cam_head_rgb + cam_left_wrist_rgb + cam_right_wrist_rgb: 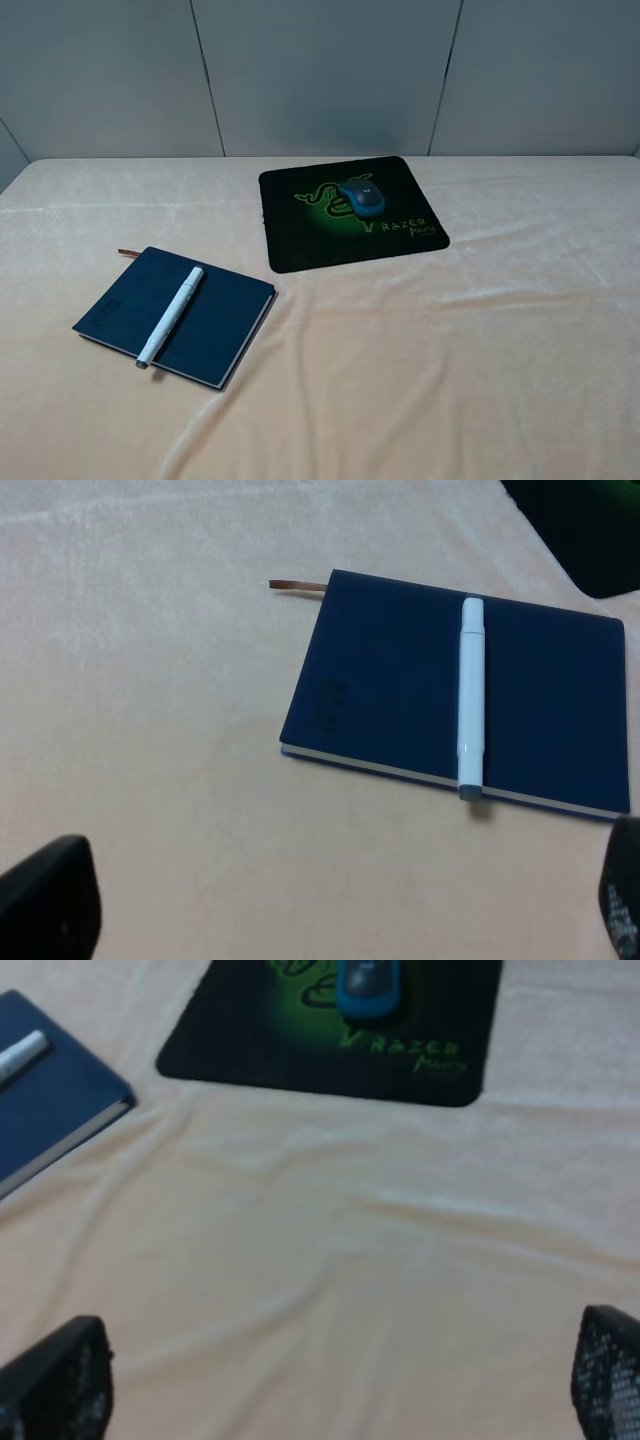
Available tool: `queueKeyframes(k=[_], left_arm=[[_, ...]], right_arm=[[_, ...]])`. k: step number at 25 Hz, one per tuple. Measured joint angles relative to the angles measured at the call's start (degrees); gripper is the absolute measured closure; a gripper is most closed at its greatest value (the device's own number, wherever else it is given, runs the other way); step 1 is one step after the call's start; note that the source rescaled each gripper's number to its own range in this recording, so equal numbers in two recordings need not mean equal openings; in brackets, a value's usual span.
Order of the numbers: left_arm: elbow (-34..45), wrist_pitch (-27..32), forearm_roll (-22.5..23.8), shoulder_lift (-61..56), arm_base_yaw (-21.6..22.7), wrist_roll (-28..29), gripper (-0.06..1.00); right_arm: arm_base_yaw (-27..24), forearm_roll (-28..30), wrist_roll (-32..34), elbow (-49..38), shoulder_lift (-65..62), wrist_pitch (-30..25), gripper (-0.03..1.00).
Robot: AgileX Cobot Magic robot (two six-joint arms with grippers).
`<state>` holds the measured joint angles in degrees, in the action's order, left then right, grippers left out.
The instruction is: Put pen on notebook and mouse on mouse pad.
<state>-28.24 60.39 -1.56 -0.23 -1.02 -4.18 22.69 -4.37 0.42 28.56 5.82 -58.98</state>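
The white pen (172, 315) lies across the navy notebook (225, 310) at the front left of the table, its grey tip just past the near edge. On the black mouse pad (300, 240) at the back middle rests the blue-sided mouse (363, 197), over the green logo. The left wrist view has the pen (471, 695) on the notebook (380, 680), beyond my left gripper (335, 905), which is open and empty. My right gripper (332, 1380) is open over bare cloth, short of the mouse (368, 985) and mouse pad (250, 1040). Neither arm shows in the high view.
A peach cloth (480, 350) with soft wrinkles covers the whole table. A grey panelled wall (320, 70) stands behind the far edge. A thin brown ribbon (129, 252) sticks out of the notebook's far corner.
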Motion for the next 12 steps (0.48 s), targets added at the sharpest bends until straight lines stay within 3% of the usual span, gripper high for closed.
queueKeyframes(k=[7, 12], left_arm=[[0.0, 0.0, 0.0, 0.0, 0.0, 0.0, -0.06], [0.0, 0.0, 0.0, 0.0, 0.0, 0.0, -0.06]], right_arm=[[-16.7, 0.05, -0.42, 0.0, -6.13, 0.06, -0.03], [-21.37, -0.06, -0.42, 0.0, -6.13, 0.06, -0.03]])
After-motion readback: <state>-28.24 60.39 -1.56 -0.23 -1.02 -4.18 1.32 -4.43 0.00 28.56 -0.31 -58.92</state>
